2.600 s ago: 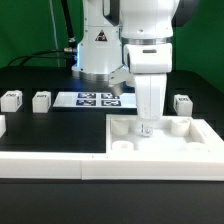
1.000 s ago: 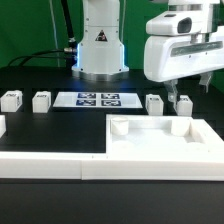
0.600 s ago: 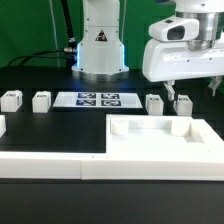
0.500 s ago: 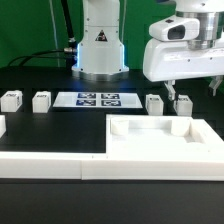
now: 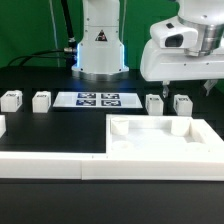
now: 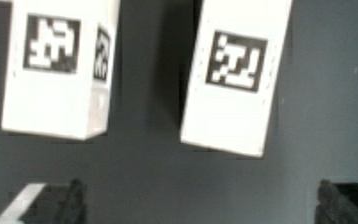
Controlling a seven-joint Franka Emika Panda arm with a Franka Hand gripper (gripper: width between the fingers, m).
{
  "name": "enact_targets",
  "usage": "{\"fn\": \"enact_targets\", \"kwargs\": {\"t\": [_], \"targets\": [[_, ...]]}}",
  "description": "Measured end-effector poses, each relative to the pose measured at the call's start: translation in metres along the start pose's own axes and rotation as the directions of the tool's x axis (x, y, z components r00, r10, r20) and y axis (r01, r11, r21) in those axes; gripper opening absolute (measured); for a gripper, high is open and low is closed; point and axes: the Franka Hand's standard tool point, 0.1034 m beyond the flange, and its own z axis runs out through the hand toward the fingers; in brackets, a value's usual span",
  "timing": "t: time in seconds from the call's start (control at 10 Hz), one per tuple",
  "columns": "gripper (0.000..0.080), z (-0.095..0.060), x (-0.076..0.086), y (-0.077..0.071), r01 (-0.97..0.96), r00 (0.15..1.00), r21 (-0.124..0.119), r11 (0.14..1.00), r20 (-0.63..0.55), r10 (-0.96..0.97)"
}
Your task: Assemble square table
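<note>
Up went the gripper (image 5: 190,88) since a moment ago; it hangs upper right in the exterior frame, fingers (image 6: 48,203) spread wide, holding nothing. Below it lie two tagged legs (image 5: 155,102), side by side. Lower right lies the square table top (image 5: 150,150), rim up like a tray, round sockets (image 5: 120,125) in its corners. Two more legs (image 5: 41,100) lie far left, past the marker board (image 5: 97,99).

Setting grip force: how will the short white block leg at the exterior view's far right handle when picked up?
The short white block leg looks like rigid plastic, so probably won't flex. Flat faces: unlikely to roll. Smooth sides might slip under a light pinch.
</note>
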Motion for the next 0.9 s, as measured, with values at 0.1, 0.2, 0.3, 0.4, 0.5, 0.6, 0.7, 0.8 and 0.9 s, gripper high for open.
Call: {"fn": "enact_targets", "kwargs": {"t": [0.1,0.2,0.3,0.4,0.5,0.6,0.7,0.8,0.9], "targets": [[0.0649,0.007,-0.007,-0.005,-0.068,0.992,0.044,0.997,0.11,0.063],[0.0649,0.01,-0.003,-0.011,-0.059,0.986,0.038,0.998,0.159,0.052],[0.0649,0.01,-0.004,-0.011,-0.056,0.978,0.037,0.998,0.204,0.047],[0.0649,0.011,-0.008,-0.008,-0.061,0.961,0.031,0.998,0.272,0.05],[0.0649,0.012,-0.009,-0.007,-0.061,0.938,0.027,0.998,0.345,0.048],[0.0649,0.015,-0.009,-0.007,-0.061,0.914,0.025,0.998,0.404,0.046],[0.0649,0.021,-0.012,-0.008,-0.058,0.881,0.018,0.998,0.471,0.043],[0.0649,0.027,-0.013,-0.006,-0.063,0.857,0.017,0.998,0.514,0.046],[0.0649,0.031,-0.013,-0.004,-0.079,0.851,0.016,0.997,0.522,0.059]]}}
